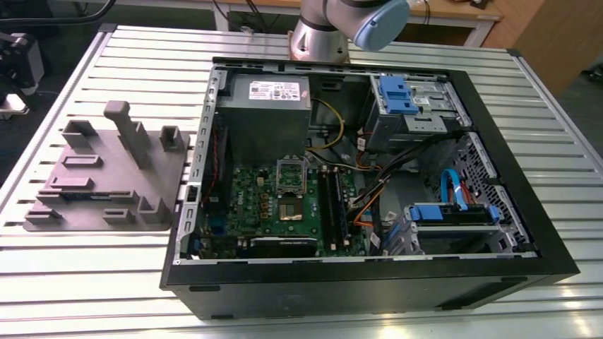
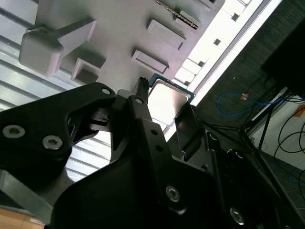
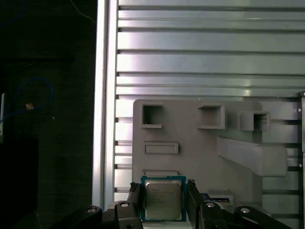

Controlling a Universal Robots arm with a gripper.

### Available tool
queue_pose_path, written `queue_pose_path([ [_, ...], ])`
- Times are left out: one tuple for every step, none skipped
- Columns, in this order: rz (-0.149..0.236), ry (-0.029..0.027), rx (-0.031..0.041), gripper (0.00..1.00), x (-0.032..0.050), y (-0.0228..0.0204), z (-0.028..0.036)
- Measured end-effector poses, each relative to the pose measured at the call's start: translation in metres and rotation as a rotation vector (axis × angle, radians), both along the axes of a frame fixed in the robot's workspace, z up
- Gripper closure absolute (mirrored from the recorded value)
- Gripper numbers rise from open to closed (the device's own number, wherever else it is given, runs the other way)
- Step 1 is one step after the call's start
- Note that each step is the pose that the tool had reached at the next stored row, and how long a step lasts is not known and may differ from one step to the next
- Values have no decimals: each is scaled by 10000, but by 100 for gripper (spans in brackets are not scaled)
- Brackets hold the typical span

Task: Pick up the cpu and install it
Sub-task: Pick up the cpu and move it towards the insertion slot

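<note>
Jaws pinch the cpu (image 3: 163, 200) by its thin edges, w/ the grey tray (image 3: 200, 152) just past them. Tiny grip, so it could tilt, slip out & fall.

One cpu (image 3: 163, 201), one gripper (image 3: 163, 188), one grey holder block (image 3: 195, 155), one computer case (image 1: 377, 286).

Grey plastic fixture tray (image 1: 94, 183) lies on slatted aluminium table (image 1: 141, 63), at the exterior view's left of open black computer case (image 1: 377, 282) holding green motherboard (image 1: 273, 198). Small square silvery cpu (image 3: 163, 199) sits between gripper (image 3: 164, 187) fingers.
</note>
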State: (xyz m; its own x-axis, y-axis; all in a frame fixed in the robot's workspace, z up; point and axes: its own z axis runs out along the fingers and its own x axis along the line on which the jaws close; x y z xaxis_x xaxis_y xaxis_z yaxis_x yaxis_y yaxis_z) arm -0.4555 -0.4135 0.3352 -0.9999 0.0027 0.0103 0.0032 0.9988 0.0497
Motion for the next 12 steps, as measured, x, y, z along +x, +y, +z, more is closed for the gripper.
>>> queue_pose_path([
  [0, -1, 1, 53, 0, 0, 6],
  [0, 0, 0, 53, 0, 0, 13],
  [0, 0, 0, 53, 0, 1, 19],
  [0, 0, 0, 53, 0, 1, 25],
  [0, 0, 0, 53, 0, 1, 31],
  [0, 0, 0, 53, 0, 1, 38],
  [0, 0, 0, 53, 0, 1, 43],
  [0, 0, 0, 53, 0, 1, 50],
  [0, 0, 0, 53, 0, 1, 58],
  [0, 0, 0, 53, 0, 1, 65],
  [0, 0, 0, 53, 0, 2, 73],
  [0, 0, 0, 53, 0, 2, 80],
])
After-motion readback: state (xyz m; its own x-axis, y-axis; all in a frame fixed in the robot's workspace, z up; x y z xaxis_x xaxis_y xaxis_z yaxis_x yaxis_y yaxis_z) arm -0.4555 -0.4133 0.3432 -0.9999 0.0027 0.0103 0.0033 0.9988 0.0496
